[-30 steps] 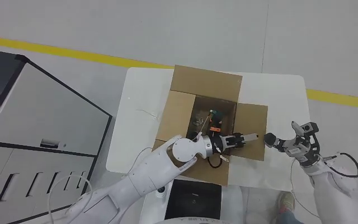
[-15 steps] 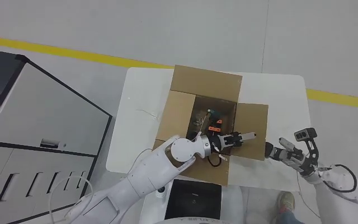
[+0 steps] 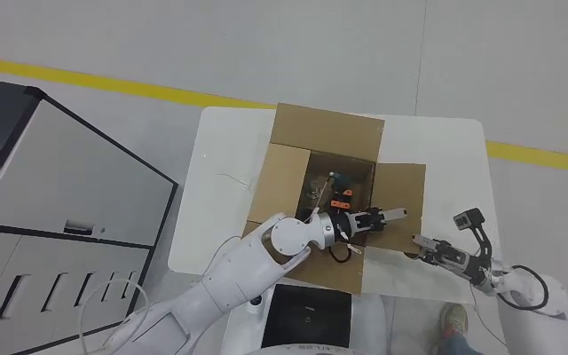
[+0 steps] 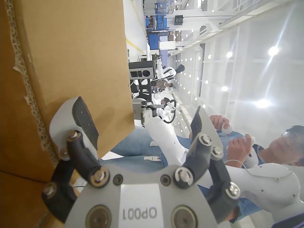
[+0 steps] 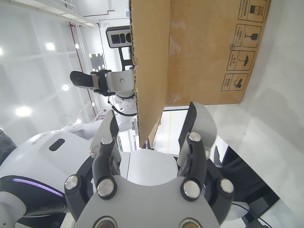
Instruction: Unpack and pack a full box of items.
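Near table (image 3: 444,146) edge, right gripper (image 5: 152,110) straddles the box (image 5: 201,48) flap, fingers (image 5: 198,124) spread.

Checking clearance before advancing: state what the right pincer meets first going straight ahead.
Probably the edge of the cardboard box flap, lined up between the open fingers of the right pincer; depth is unclear.

White rounded-corner table (image 3: 222,142), open brown cardboard box (image 3: 328,133) standing mid-table with flaps spread, thin pale strand (image 3: 232,180) lying beside it

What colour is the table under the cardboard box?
The table is white, seen best in the top view, where the brown box stands on it.
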Available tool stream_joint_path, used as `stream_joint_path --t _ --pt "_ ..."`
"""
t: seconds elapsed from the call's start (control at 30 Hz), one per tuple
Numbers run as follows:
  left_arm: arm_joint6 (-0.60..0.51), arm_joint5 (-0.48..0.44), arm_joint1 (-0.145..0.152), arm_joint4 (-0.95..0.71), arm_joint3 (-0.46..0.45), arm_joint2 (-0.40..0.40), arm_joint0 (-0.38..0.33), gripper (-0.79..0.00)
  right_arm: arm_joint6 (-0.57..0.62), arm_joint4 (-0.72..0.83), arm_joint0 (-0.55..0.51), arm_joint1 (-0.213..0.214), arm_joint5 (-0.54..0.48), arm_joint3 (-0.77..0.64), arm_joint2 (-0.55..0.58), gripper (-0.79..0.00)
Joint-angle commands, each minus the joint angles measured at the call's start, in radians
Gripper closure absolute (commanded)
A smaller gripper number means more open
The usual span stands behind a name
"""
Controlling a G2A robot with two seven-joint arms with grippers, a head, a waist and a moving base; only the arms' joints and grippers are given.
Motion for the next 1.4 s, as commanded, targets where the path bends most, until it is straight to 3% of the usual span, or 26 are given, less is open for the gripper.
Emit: stream_joint_path --t 0.0,0.37,0.83,1.27,1.3,1.33,1.37 --pt "0.000 -0.001 0.000 0.000 -0.001 -0.005 0.002 -0.785 -0.015 -0.011 0.002 0.001 -0.010 0.002 -0.005 0.000" --pt "0.006 0.000 0.017 0.005 -0.068 -0.077 0.050 -0.785 -0.100 0.018 0.051 0.003 -0.021 0.051 -0.014 0.000" --pt "-0.020 0.029 0.052 0.041 -0.168 -0.171 0.144 -0.785 -0.016 -0.084 0.231 0.037 -0.049 0.186 -0.026 0.000" --pt "-0.024 0.034 0.060 0.046 -0.189 -0.191 0.173 -0.785 -0.012 -0.077 0.259 0.081 -0.045 0.251 -0.006 0.000" --pt "-0.025 0.035 0.060 0.046 -0.189 -0.192 0.174 -0.785 -0.015 -0.071 0.261 0.083 -0.048 0.263 -0.004 -0.317" --pt "-0.025 0.035 0.060 0.046 -0.190 -0.193 0.175 -0.785 -0.013 -0.066 0.264 0.085 -0.046 0.274 -0.007 -0.785" --pt "-0.024 0.035 0.061 0.046 -0.190 -0.194 0.175 -0.785 -0.010 -0.071 0.268 0.087 -0.043 0.282 -0.011 -0.785"
